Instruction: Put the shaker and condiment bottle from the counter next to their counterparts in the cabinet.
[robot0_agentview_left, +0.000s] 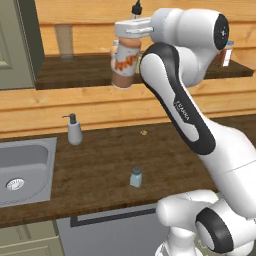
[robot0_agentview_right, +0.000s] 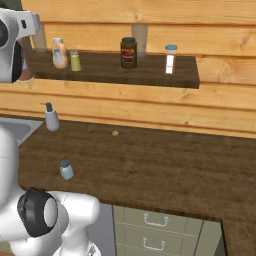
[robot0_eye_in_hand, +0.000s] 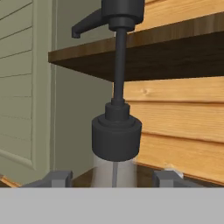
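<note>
Standing apart: one shaker, one soap dispenser.

Left base view looks from behind-left, forward and down over the counter toward the sink and cabinet shelf. Right base view looks from behind-right at the same counter and shelf, mid distance. Hand view sits very close behind a dark pump nozzle, facing the shelf edge and plank wall

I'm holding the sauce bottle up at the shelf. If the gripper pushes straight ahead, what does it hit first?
The gripper holds the sauce bottle, so that leads. Behind it, probably the plank wall beside the cabinet door; depth is unclear.
</note>
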